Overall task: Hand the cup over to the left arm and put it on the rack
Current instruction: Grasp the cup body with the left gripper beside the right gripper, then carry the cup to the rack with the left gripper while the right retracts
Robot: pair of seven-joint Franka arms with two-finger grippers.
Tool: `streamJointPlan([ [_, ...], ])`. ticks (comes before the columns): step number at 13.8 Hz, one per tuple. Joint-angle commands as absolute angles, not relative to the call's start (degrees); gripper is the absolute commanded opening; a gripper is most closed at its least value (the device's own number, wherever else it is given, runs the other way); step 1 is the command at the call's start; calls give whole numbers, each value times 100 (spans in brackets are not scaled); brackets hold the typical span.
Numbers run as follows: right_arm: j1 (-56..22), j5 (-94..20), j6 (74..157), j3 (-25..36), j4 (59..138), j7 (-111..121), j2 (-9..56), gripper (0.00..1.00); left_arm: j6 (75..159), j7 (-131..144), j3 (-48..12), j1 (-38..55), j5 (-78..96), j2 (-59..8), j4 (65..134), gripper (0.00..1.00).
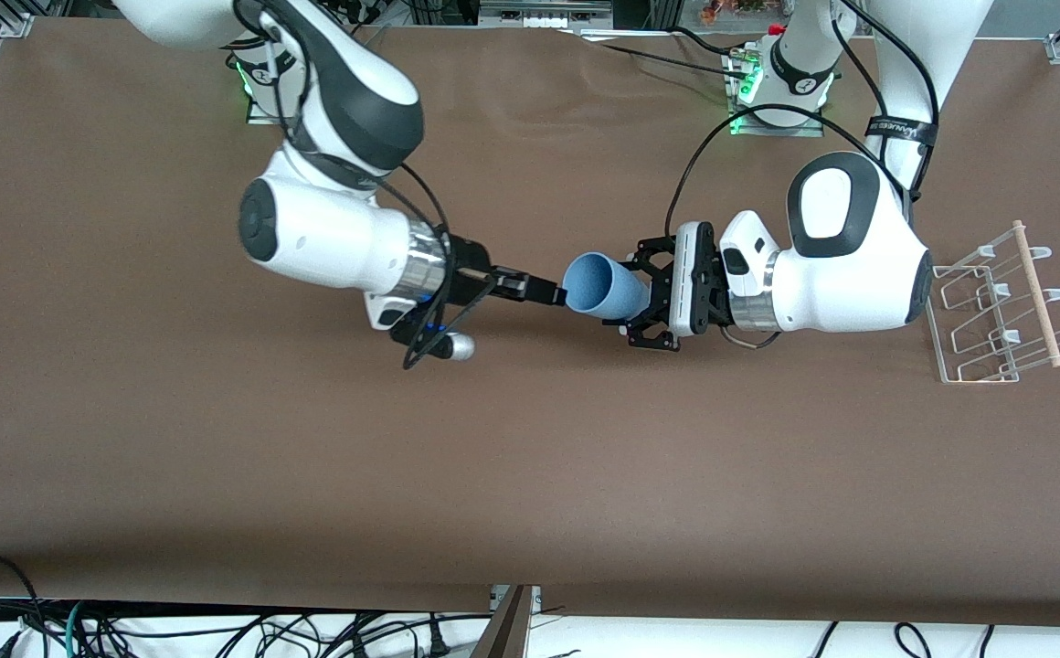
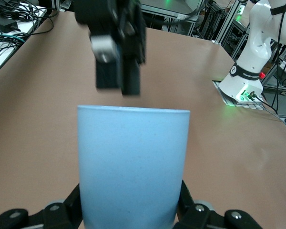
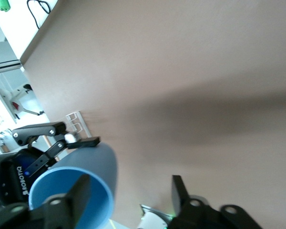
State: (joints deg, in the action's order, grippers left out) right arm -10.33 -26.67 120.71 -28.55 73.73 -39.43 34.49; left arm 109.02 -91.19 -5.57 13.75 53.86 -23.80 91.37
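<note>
The light-blue cup (image 1: 598, 288) hangs on its side in the air over the middle of the table, its mouth toward the right arm. My left gripper (image 1: 632, 299) is shut on the cup's base; in the left wrist view its fingers (image 2: 188, 206) press both sides of the cup (image 2: 133, 162). My right gripper (image 1: 556, 292) is open at the cup's rim. In the right wrist view one finger (image 3: 80, 193) is in the cup's mouth (image 3: 86, 167), and the other stands well outside it. The rack (image 1: 996, 311) stands at the left arm's end of the table.
The right gripper shows in the left wrist view (image 2: 119, 71), just past the cup's rim. The left gripper (image 3: 38, 143) and the rack (image 3: 76, 119) show in the right wrist view. Brown table (image 1: 530, 475) lies bare nearer the front camera.
</note>
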Motion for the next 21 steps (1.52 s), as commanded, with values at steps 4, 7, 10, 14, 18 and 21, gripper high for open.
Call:
streamJointPlan([
  [4,-694,-2716,9593,-1375,7383,-1657,2708,100,10100,-7929,-519,1248,3790,-2083,9062,0],
  [7,-694,-2165,8870,-530,7453,-618,2462,100,9451,-7140,-501,1204,2352,-1899,8966,0],
  [10,-659,-954,8710,-308,7505,-132,2233,100,8922,-6042,-562,1230,357,-1820,8842,0],
  [14,-484,121,8824,-316,7796,-141,1890,100,8282,-5107,-580,1266,-1490,-1889,8859,0],
  [18,-335,334,8868,-308,7883,-211,1241,100,7148,-4940,-554,1257,-3826,-2397,8895,3],
  [21,-132,325,8868,-308,8182,-141,828,100,6786,-4520,-440,968,-4788,-2926,9078,8],
])
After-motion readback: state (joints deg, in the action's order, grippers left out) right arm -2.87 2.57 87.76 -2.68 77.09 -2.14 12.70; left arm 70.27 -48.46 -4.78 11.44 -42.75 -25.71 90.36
